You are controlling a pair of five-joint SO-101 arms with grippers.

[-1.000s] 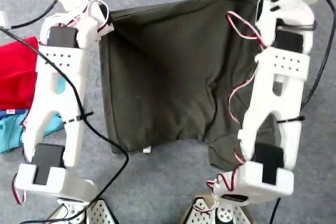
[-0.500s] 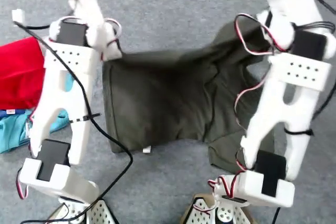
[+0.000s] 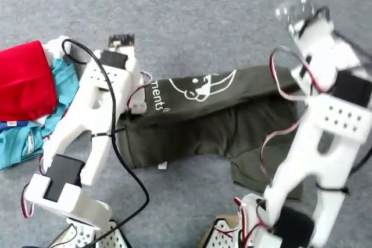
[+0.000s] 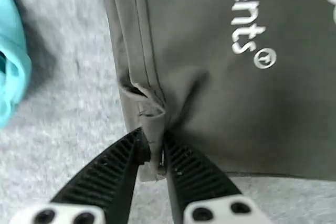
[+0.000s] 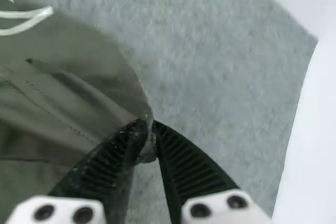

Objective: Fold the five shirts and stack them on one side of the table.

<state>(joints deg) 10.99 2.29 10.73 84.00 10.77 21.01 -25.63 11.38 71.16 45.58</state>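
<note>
**Garment.** The dark olive-green knit shirt [image 3: 197, 126] lies at the centre of the grey felt-textured table [image 3: 203, 27], between the two arms. Its far portion is folded over toward the arm bases. This forms a long flat band whose upper face carries white printed lettering and a white outline graphic [image 3: 200, 87]. In the left wrist view the lettering [image 4: 252, 30] has rounded characters and ends in a small circled mark. A small white label tab [image 3: 163, 166] projects from the near edge of the shirt.

**Left gripper.** The left gripper [image 4: 152, 153] has black ribbed jaws drawn almost together. They pinch a puckered, double-stitched hem corner of the shirt.

**Right gripper.** The right gripper [image 5: 147, 140] has the same ribbed jaws, closed to a narrow slit on the rounded edge of the fold at the opposite end of the band.

**Other garments.** A folded red fabric shirt [image 3: 23, 79] rests on a crumpled turquoise shirt [image 3: 63, 85] at the left side of the table. A small white label [image 3: 11, 124] shows at the near edge of the red shirt.
</note>
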